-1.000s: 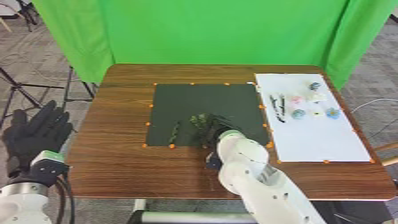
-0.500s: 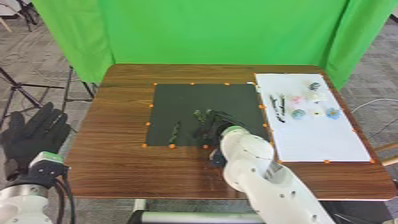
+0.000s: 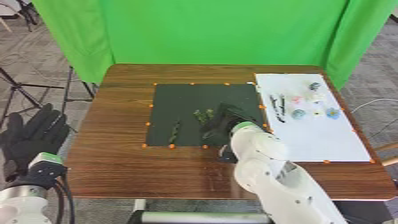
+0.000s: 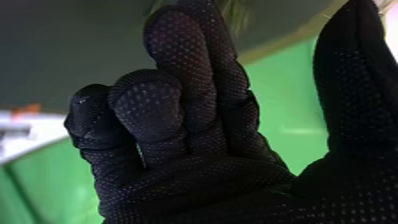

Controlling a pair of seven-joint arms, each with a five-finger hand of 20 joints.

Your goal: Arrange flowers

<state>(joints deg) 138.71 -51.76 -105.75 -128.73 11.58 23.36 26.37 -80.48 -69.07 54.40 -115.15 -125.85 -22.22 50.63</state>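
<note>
Currently we list: blue flower (image 3: 333,113), on white sheet (image 3: 324,145), probably light and fragile, best pinched under its petals; right hand (image 3: 228,116), thumb and fingers apart; left hand (image 3: 32,139), fingers spread.

A bright green cloth backdrop (image 3: 213,40) hangs behind the brown wooden desk (image 3: 111,170), smooth across the middle and gathered into vertical folds toward both sides. Grey carpeted floor (image 3: 373,75) spreads around the desk, its surface mottled and marked by faint lines. On the left, the thin black legs of a stand (image 3: 19,85) splay over the carpet. A thin pale cable (image 3: 371,101) curves across the floor on the right, and light wooden furniture (image 3: 388,146) juts in at the right edge. Even light falls over the desk.
</note>
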